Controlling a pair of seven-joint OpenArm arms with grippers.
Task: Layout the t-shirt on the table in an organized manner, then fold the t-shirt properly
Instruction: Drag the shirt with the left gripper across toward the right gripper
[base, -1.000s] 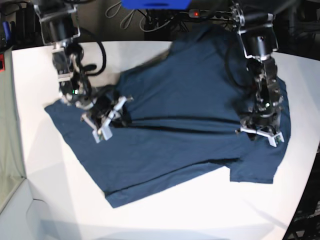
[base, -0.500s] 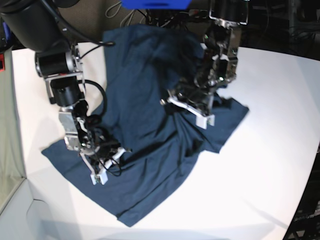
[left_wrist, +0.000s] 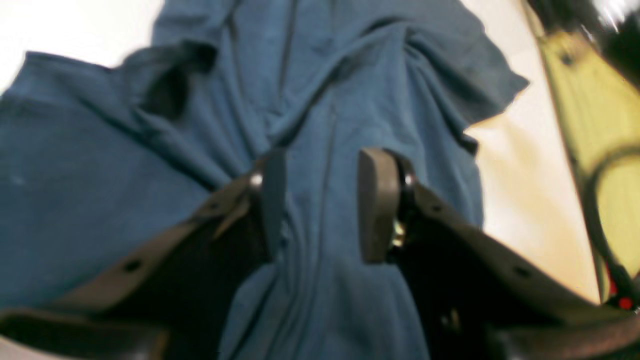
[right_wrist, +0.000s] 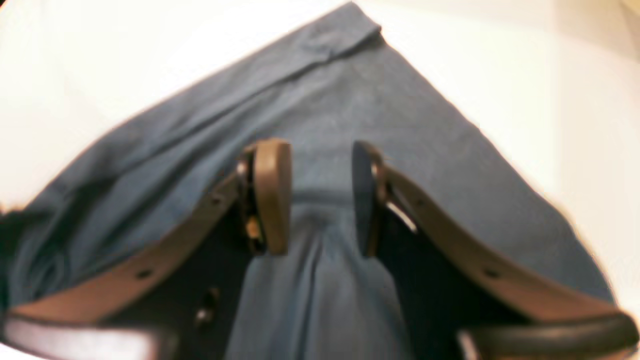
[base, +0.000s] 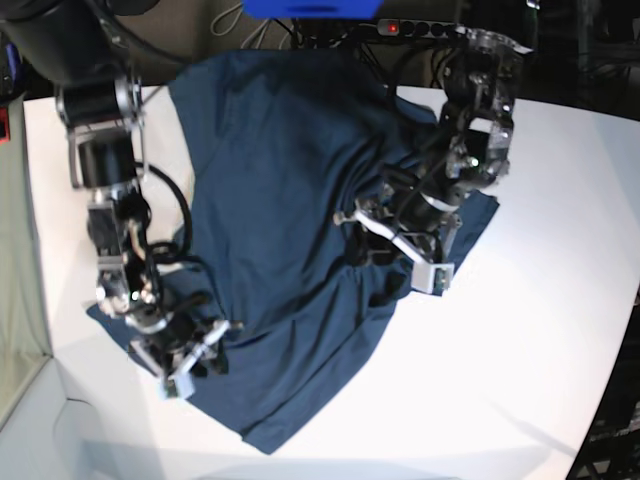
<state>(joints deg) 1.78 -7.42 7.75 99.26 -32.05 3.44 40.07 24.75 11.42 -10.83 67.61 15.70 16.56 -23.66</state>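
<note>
Underneath, white table (base: 530, 380) bears t-shirt (base: 270, 200).

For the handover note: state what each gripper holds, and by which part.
Neither holds the t-shirt. The left gripper is empty, its fingers apart above the fabric; the right gripper is empty too, its fingers apart above the fabric.

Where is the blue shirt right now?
In the base view the shirt lies rumpled across the middle of the table, beneath the two pincers, neither pinching a fold of it.
</note>
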